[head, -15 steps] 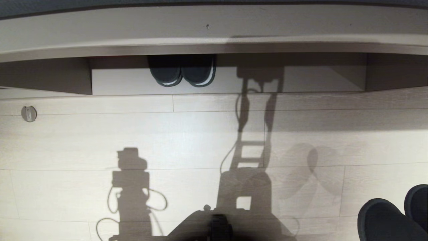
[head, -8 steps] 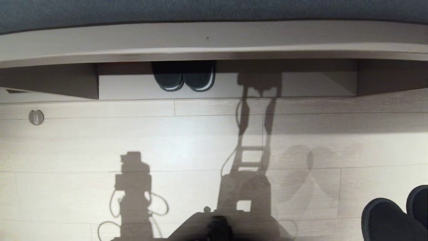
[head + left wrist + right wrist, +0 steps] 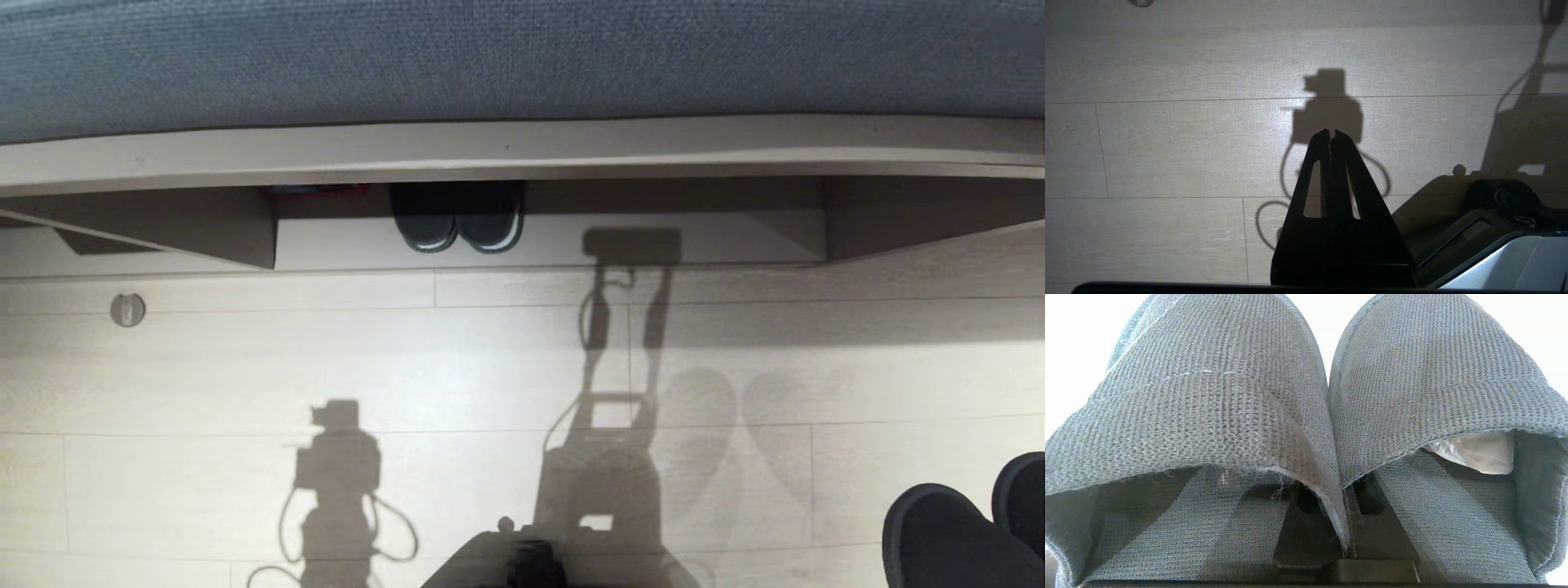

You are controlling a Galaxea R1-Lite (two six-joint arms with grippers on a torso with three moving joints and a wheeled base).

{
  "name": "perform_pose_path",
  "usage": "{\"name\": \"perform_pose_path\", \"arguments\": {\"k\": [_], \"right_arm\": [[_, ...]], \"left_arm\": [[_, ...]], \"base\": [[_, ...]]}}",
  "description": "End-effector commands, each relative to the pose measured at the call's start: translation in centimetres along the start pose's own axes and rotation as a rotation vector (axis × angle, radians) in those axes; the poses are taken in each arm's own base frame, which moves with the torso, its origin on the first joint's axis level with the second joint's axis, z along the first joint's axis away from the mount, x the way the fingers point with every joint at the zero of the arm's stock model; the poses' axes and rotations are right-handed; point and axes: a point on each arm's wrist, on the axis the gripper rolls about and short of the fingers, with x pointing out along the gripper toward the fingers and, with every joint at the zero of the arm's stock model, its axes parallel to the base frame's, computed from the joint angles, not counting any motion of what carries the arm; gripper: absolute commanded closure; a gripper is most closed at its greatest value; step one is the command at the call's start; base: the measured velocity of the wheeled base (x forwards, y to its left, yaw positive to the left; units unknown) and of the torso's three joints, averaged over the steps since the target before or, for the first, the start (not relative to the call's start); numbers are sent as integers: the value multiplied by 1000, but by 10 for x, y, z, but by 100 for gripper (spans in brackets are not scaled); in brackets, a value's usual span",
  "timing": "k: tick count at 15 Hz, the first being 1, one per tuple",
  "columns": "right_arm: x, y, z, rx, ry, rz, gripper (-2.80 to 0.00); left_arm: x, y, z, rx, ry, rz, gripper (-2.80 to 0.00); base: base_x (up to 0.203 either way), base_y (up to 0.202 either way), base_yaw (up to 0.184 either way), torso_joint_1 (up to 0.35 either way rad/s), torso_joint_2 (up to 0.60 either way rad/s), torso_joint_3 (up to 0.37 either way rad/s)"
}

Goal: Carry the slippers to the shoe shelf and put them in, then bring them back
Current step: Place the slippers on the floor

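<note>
My view has risen since a second ago, so the shoe shelf (image 3: 539, 245) sits lower in frame; I judge I'm facing it, ready to approach. My right gripper (image 3: 1345, 522) stays clenched on the slippers (image 3: 955, 535) (cut off at the frame corner). My left gripper (image 3: 1331, 136) hangs closed, empty.

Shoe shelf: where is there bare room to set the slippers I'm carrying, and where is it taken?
In the shoe shelf, the pale base board is bare from the white-edged pair across to the right divider. A narrower bare strip lies between that pair and the left divider. The right gripper pinches the slippers by their inner edges.
</note>
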Motion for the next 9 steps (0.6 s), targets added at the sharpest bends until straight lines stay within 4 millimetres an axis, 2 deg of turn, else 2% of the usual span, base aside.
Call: {"name": "perform_pose_path", "arguments": {"k": [1, 9], "right_arm": [[0, 0, 0, -1, 3, 1, 0], [0, 0, 0, -1, 3, 1, 0]], "left_arm": [[0, 0, 0, 0, -1, 0, 0], [0, 0, 0, 0, -1, 0, 0]], "base": [[0, 0, 0, 2, 2, 210], [0, 0, 0, 2, 2, 203]]}}
